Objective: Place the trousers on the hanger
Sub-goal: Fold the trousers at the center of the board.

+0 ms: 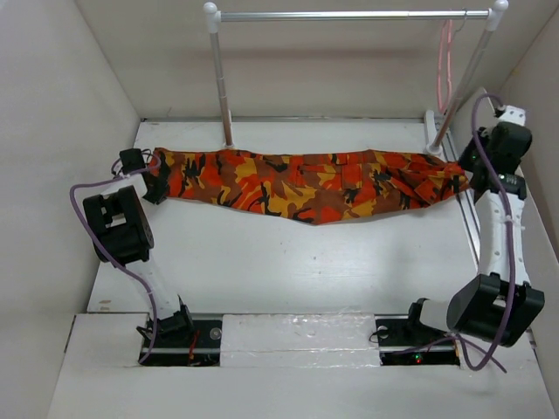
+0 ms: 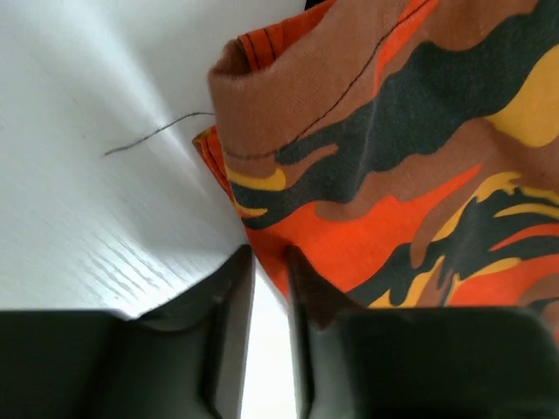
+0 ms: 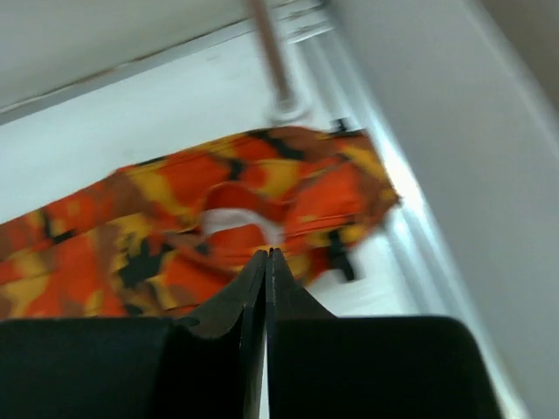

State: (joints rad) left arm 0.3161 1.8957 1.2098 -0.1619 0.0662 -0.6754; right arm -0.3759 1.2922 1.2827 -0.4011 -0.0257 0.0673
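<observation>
Two arms are bolted side by side at the near edge of the white counter (image 1: 288, 271), and each reaches out toward one end of the trousers (image 1: 306, 185). The trousers lie flat, spread lengthwise across the far half of the counter, likely laid out so each end can be gripped. The left pincer (image 2: 269, 255) sits at a leg hem near the left edge. Its fingers are slightly apart with bare counter showing between them, clamped on the hem. A loose dark thread (image 2: 157, 133) trails from the hem. The right pincer (image 3: 267, 255) hovers over what looks like the waist end, near a small black strap (image 3: 342, 258), with its fingers together and empty. Along the far edge stands a rail (image 1: 349, 15) on metal posts. The pink hanger (image 1: 445, 61) hangs from its right end, apart from the trousers. The slanting right post stands close by the right arm and may crowd its reach
</observation>
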